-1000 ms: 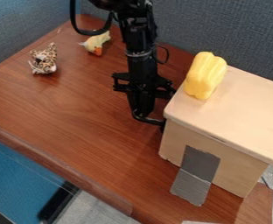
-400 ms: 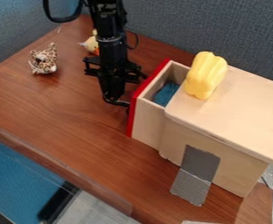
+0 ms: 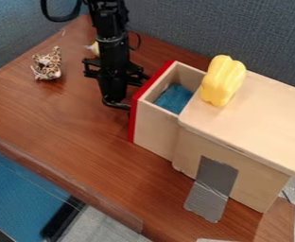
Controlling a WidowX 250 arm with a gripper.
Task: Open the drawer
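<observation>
The black pincer (image 3: 120,106) hangs low over the table (image 3: 74,127), at the outer side of the drawer's red front panel (image 3: 137,111); whether it is apart, together or clamped on something, I cannot tell. The black robot arm (image 3: 110,35) rises from it to the top edge of the view.

The wooden drawer (image 3: 154,130) stands open, sticking out from the left end of the pale wooden cabinet (image 3: 264,125). A crumpled blue cloth-like item (image 3: 173,98) lies inside it. On the cabinet top, at the edge just beside the drawer opening, sits 1 yellow pepper-shaped toy (image 3: 222,80). Grey tape (image 3: 216,177) runs down the cabinet's near side and onto the table.

Farther out, 2 small toys lie on the table: a leopard-spotted plush toy (image 3: 47,64) near the upper left, well apart from the cabinet, and a pale yellow toy (image 3: 94,48), partly hidden behind the arm. Grey-blue fabric panels (image 3: 181,28) stand along the table's far edge and its upper-left edge.
</observation>
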